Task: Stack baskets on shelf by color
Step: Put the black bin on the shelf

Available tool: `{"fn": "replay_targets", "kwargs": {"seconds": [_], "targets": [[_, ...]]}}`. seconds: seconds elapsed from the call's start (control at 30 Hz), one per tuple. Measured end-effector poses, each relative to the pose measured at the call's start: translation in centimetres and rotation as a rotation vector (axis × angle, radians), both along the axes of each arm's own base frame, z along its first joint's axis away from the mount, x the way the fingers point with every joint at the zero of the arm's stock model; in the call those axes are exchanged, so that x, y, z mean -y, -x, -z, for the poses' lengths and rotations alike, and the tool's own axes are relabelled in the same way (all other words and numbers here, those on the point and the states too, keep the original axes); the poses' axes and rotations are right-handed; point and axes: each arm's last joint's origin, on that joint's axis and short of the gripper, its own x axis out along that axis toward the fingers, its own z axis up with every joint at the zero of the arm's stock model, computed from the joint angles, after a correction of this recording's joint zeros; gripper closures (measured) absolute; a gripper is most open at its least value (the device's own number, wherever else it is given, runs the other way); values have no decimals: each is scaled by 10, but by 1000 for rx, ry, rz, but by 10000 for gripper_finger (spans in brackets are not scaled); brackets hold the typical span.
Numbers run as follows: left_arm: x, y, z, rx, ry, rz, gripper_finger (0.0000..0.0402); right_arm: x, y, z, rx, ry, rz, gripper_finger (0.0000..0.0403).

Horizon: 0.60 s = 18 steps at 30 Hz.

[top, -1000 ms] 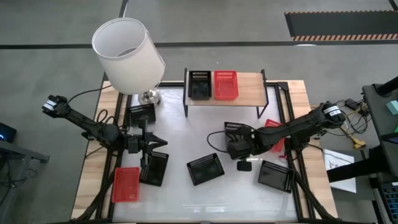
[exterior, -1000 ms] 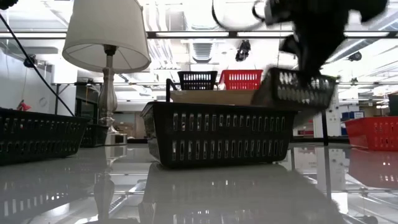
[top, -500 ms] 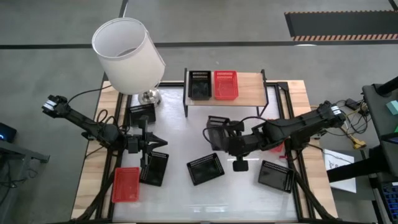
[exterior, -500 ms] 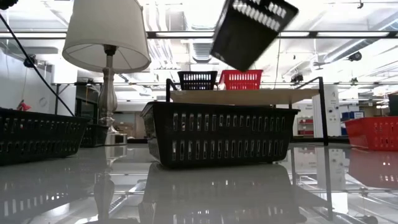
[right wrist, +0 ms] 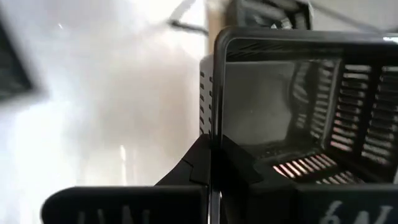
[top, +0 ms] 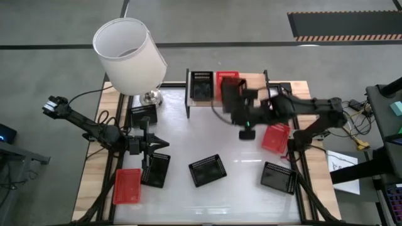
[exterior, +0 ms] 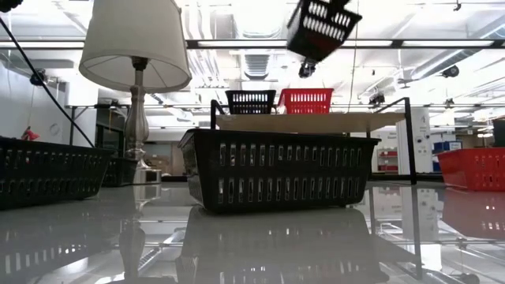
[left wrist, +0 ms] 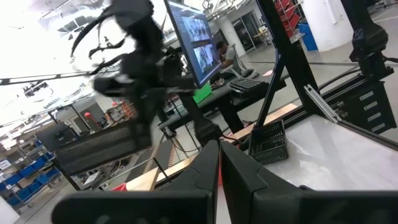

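Observation:
My right gripper [top: 235, 105] is shut on a black basket [top: 229, 94] and holds it in the air over the shelf [top: 253, 89], above the red basket [top: 227, 76] that stands there. In the low view the held basket [exterior: 323, 26] hangs tilted, high above the shelf board [exterior: 308, 122]. A black basket [top: 201, 85] stands on the shelf's left part, beside the red one. My left gripper [top: 159, 143] waits shut above the table's left side, touching nothing. My right gripper pinches one side wall of the black basket at its rim [right wrist: 210, 115], one finger inside the basket and one outside. The arm reaches in from the table's right. The basket is lifted clear and tilted.
On the table lie a red basket [top: 275, 138] at the right, a red one [top: 127, 186] at the near left, and black baskets [top: 207, 170], [top: 278, 177], [top: 156, 169], [top: 143, 114]. A lamp [top: 129, 55] stands at the far left.
My right gripper has carried the black basket up from the table's middle right toward the far edge, until it is above the shelf. The basket has turned and tipped on the way. The red basket at the right has come into full view.

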Motion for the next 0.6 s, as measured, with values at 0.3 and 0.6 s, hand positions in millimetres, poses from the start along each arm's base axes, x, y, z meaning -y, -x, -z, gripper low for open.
{"fn": "replay_targets", "kwargs": {"seconds": [0.3,0.6], "targets": [[0,0,0,0,0,0,402,76,20,2,-182,-102,14,394],[0,0,0,0,0,0,402,126,40,4,-203,-170,61,394]]}}
